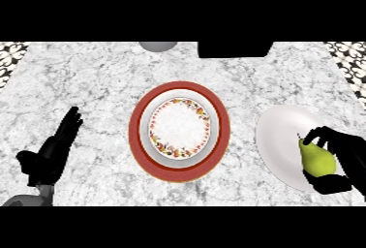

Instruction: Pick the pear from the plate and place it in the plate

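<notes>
The right hand (343, 162) was curled round the pear (316, 159) — green, stem up — over the white plate (279, 140) near the table's (85, 77) right edge. The red-rimmed plate (178, 131) sat mid-table. The left hand (53, 150) (fingers straight) rested by the left edge.

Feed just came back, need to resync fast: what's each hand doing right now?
Left hand: open, fingers straight, resting at the view's left, holding nothing.
Right hand: shut on the pear, over the white plate.
</notes>
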Motion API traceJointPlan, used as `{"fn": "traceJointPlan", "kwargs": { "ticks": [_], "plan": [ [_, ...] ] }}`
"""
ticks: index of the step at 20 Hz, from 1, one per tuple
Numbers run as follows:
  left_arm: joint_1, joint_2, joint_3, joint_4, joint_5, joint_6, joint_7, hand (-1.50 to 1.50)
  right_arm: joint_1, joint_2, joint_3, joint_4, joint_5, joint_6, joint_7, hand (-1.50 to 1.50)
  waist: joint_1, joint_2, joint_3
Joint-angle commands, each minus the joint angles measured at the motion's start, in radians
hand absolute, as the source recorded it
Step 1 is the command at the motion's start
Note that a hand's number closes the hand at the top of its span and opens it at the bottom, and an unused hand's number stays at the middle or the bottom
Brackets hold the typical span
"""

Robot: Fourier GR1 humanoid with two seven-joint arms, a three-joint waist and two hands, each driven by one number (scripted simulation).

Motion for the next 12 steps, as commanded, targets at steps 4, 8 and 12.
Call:
{"fn": "traceJointPlan", "kwargs": {
  "ticks": [4, 8, 12],
  "plan": [
    [0.023, -0.013, 0.01, -0.014, -0.021, -0.009, -0.019, 0.0, 0.181, -0.098, -0.143, -0.284, 0.019, -0.109, -0.053, 1.5, 0.008, 0.006, 0.0],
    [0.018, -0.024, 0.008, -0.022, -0.04, 0.008, -0.005, 0.0, 0.239, -0.077, -0.197, -0.439, 0.067, -0.183, -0.024, 1.5, 0.008, 0.005, 0.0],
    [0.029, -0.026, 0.017, -0.049, -0.037, -0.035, 0.013, 0.0, 0.164, -0.034, -0.254, -0.449, 0.035, -0.089, -0.019, 1.5, 0.029, 0.009, 0.0]
  ]
}}
